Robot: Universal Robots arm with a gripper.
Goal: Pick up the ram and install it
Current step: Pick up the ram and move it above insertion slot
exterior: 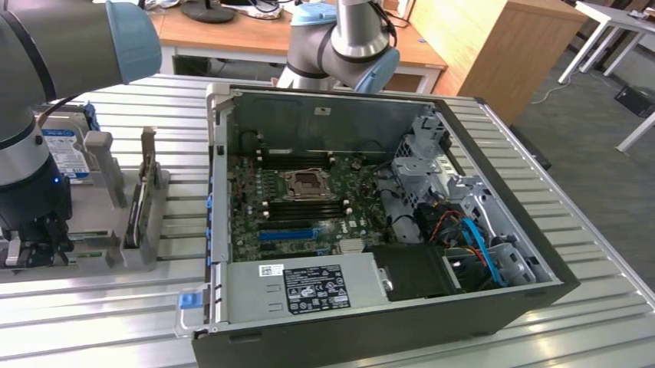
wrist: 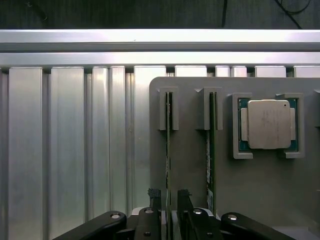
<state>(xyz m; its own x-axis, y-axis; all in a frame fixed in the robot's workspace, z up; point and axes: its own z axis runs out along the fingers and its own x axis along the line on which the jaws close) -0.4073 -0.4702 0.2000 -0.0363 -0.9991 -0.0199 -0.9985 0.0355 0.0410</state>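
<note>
— Green ram [wrist: 169, 150]: where did it sit?
— On its edge in a slot of the grey holder [wrist: 190, 180], which lay on the slatted metal surface [wrist: 75, 150], just beside a second stick [wrist: 210, 150].
— And the fingers [wrist: 183, 200]?
— Spread either side of its near end, seemingly not pressing yet. I judged they should centre on the thin edge and close squarely.
— Its lie?
— Long axis ran straight away from the fingers, parallel to its neighbour and the slats.
</note>
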